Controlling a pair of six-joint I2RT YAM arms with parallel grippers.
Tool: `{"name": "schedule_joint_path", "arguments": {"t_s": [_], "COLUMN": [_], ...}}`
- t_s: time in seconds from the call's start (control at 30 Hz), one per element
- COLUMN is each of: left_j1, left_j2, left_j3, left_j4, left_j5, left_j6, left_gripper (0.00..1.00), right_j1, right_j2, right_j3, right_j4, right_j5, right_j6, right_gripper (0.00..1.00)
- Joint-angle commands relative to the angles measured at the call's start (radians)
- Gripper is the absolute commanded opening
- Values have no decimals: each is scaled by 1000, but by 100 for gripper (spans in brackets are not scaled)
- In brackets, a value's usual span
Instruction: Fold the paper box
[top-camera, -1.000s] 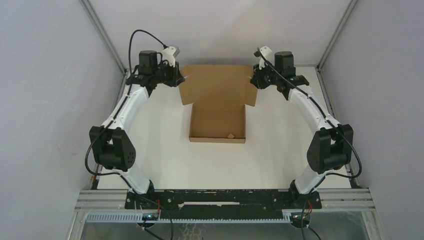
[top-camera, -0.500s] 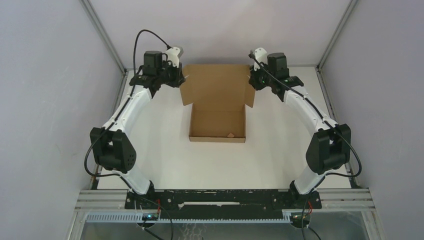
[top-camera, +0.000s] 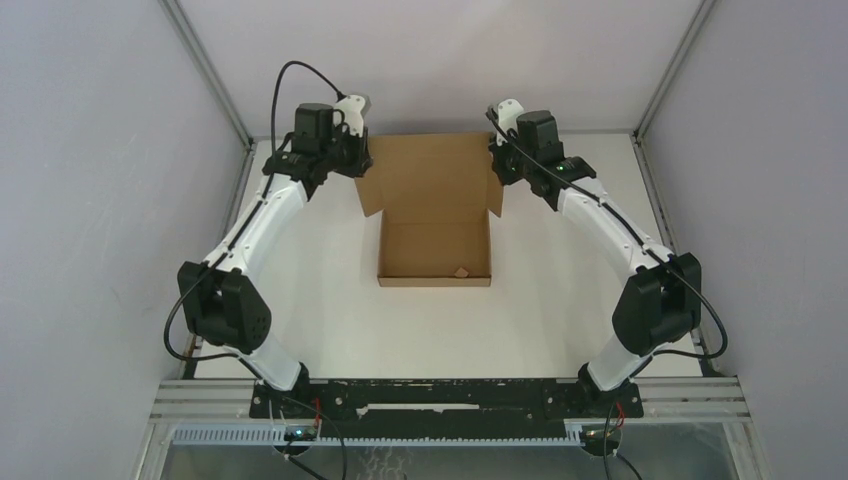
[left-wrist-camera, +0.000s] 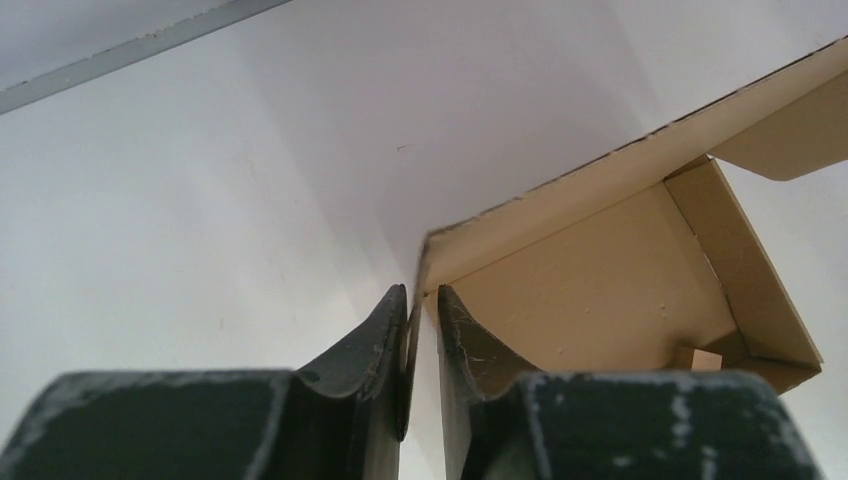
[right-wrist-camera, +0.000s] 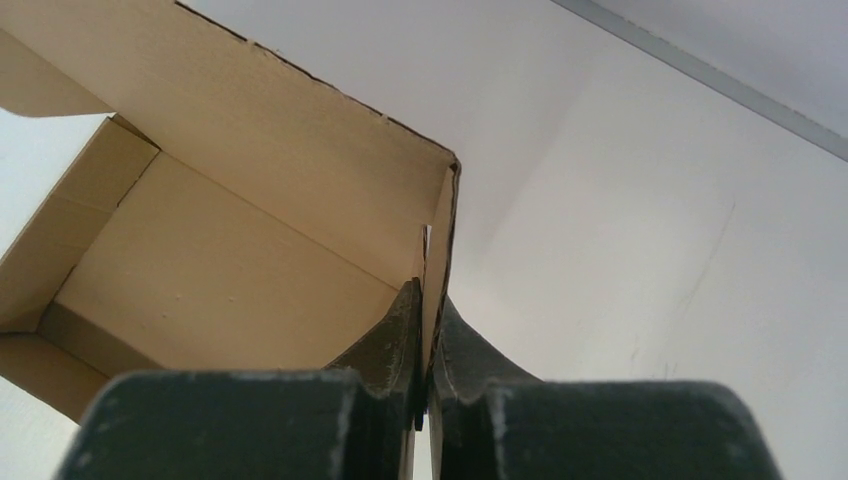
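The left gripper (left-wrist-camera: 422, 300) and right gripper (right-wrist-camera: 428, 300) have swung inward, tilting the lid (top-camera: 430, 165) up; the right one pinches a lid flap, the left one is slightly open around the other. The paper box (top-camera: 435, 250) sits between them: tray formed, lid not yet closed.

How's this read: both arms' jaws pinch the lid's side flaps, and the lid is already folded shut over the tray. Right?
No. The top external view shows the lid open at the far end of the paper box, its tray uncovered. Nor do both arms pinch: the jaws of the right arm pinch one of the lid's side flaps, those of the left arm are slightly open around the other.
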Motion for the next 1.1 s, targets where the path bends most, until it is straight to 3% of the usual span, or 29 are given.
{"name": "schedule_joint_path", "arguments": {"t_s": [0.0, 0.27, 0.57, 0.8, 1.07], "left_j1": [-40, -81, -81, -73, -3], "left_j2": [-54, -51, -57, -73, -117], "left_j3": [-8, -8, -29, -52, -98], "left_j4": [-1, -40, -76, -85, -73], "left_j5": [-29, -87, -164, -198, -128], "left_j6": [-51, -38, -6, 8, 6], "left_gripper": [22, 22, 34, 37, 35], "right_j1": [46, 64, 36, 11, 1], "right_j2": [-52, -50, -59, -67, -71], "right_j3": [1, 8, -10, -20, -29], "right_j4": [12, -11, -11, -7, -1], "right_j5": [76, 129, 113, 73, 61], "right_j6": [49, 68, 79, 84, 89], "right_gripper": [9, 7, 6, 6, 6]}}
